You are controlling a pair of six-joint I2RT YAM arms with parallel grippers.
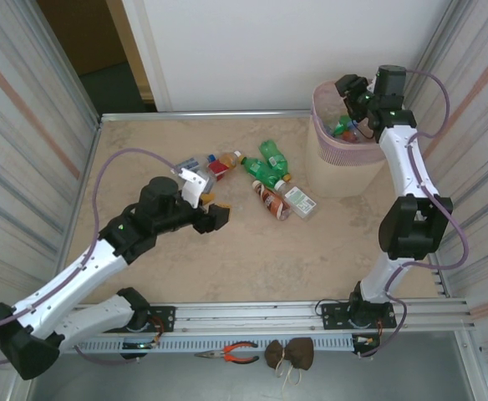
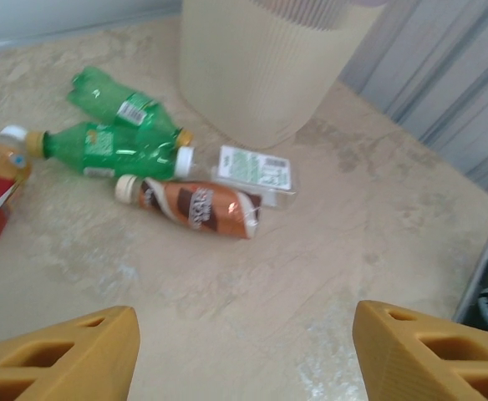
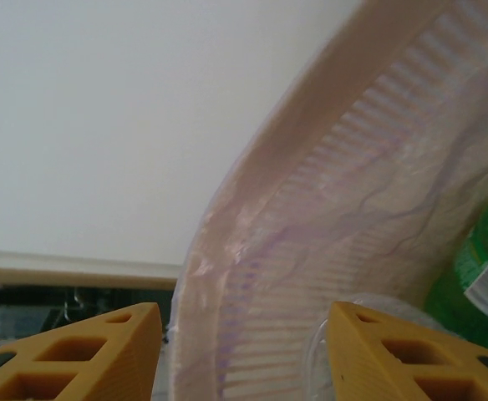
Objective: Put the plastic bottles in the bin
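Pincer on your right arm is half spread, empty, above the bin mouth, right spot for a drop (a green bottle lies inside). Your left pincer, also spread, hangs over the worktop facing loose bottles lying near the bin.

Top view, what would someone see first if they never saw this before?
Probably the bright plastic bottles lying scattered in the middle of the table, green ones and a brown one. Next, the tall pink bin at the far right corner, with the right gripper half open over it. The left gripper is open too, facing the loose bottles.
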